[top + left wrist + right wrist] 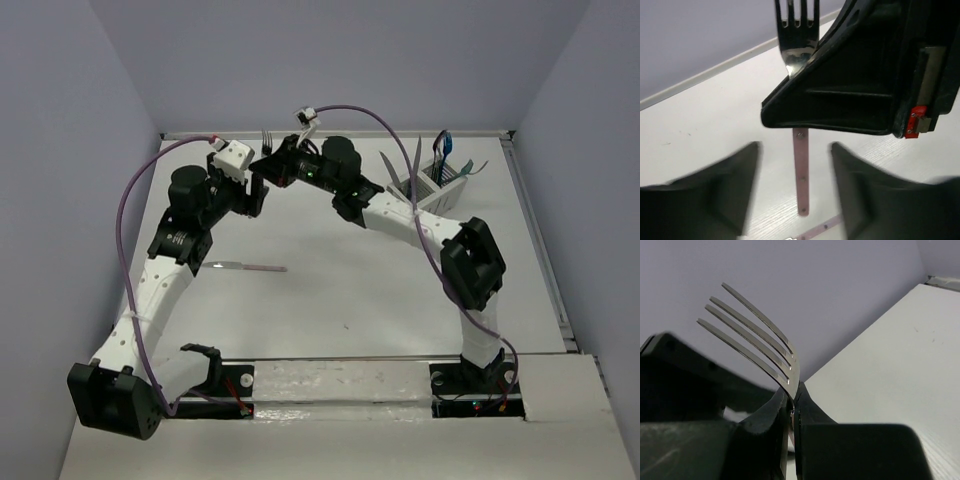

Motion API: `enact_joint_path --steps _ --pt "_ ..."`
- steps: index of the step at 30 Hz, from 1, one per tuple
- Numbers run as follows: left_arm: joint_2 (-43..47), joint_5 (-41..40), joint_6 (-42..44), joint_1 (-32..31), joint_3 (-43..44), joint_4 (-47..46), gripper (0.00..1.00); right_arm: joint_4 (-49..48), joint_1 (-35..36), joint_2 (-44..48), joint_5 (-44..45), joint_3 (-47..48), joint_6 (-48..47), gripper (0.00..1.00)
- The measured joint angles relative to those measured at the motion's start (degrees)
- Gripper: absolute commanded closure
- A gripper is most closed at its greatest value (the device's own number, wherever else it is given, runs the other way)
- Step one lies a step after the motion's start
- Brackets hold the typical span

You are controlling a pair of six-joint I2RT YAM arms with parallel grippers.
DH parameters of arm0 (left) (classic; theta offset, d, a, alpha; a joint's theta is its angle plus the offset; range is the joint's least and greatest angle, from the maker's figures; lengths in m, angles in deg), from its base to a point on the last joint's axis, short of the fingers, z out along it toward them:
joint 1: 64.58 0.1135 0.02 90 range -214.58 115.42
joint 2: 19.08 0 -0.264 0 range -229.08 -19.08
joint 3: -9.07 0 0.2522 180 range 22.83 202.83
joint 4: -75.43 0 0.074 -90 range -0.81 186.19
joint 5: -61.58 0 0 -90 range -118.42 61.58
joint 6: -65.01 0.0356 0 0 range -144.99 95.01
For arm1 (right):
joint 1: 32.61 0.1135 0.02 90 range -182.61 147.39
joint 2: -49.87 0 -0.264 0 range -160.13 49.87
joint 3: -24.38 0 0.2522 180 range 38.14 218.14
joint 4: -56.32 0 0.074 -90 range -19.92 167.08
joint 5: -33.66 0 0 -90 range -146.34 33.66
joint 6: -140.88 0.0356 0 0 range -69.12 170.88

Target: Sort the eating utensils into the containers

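Arms (pixel 150 285) (pixel 470 265) meet far-centre: right jaws pinch upright fork (pixel 797 52), left jaws parted.

A robot lab cell; plain lilac panels (pixel 330 60) box in a white table (pixel 330 310). Left arm (pixel 150 285) and right arm (pixel 470 265), cabled, are bolted on.

We see 1 pink-handled fork (pixel 797 50) upright, tines up, 1 slim utensil (pixel 250 267) lying flat, and several utensils (pixel 443 148) standing in the white caddy (pixel 450 182).
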Motion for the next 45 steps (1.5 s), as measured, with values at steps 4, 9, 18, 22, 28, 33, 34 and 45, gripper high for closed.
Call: enact_joint_path --steps 4,9,18,22,28,33,34,45 --pt "0.7 -4.11 2.38 -0.09 -2.03 -0.48 0.01 6.19 -0.98 6.1 5.49 -6.14 -7.91 1.0" --pt "1.84 -15.37 6.6 -0.07 -7.48 -2.89 0.01 15.3 -10.16 21.03 17.03 -13.94 -19.17 1.0" --pt "1.68 -27.65 11.04 2.69 -17.44 -6.54 0.01 15.91 -26.29 33.33 45.66 -18.03 -37.88 1.0" --pt "1.7 -27.63 11.34 6.36 -18.95 -7.91 0.01 17.09 -30.38 28.94 47.95 -20.04 -40.0 1.0" --pt "1.92 -26.45 11.45 9.55 -20.96 -9.53 0.01 21.09 -34.38 22.32 46.95 -21.55 -38.49 1.0" --pt "1.92 -25.64 11.47 10.54 -21.81 -10.12 0.01 20.24 -36.17 21.24 44.48 -22.21 -34.62 1.0" --pt "1.92 -25.49 11.5 10.62 -21.94 -10.12 0.01 20.24 -36.39 20.76 43.98 -22.38 -34.01 1.0" --pt "1.92 -24.59 11.54 12.13 -22.91 -10.6 0.01 21.88 -36.57 16.28 39.63 -24.2 -31.28 0.41"
